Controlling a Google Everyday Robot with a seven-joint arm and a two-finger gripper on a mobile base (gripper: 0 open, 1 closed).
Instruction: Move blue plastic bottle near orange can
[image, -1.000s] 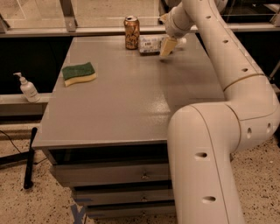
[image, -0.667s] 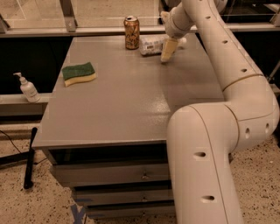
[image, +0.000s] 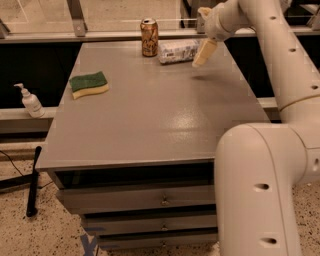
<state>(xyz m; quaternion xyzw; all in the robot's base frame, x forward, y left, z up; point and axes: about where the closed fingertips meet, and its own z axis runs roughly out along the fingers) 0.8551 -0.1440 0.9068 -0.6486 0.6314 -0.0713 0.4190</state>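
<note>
Table (image: 150, 125) back edge: hand (image: 204, 53) beside blue plastic bottle (image: 176, 51).

Table (image: 150, 125): can (image: 149, 37), bottle (image: 177, 51), sponge (image: 89, 84); gripper (image: 204, 54) above.

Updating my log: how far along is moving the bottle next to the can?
Looks done: blue plastic bottle lies on its side just right of the orange can. In hand: the gripper hangs by the bottle's right end. Left: probably only backing away.

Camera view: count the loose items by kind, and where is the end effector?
Cans: 1 (orange can)
Bottles: 2 (blue plastic bottle, pump bottle)
Sponge: 1
Total: 4
End effector: right of the blue plastic bottle, above the table.
</note>
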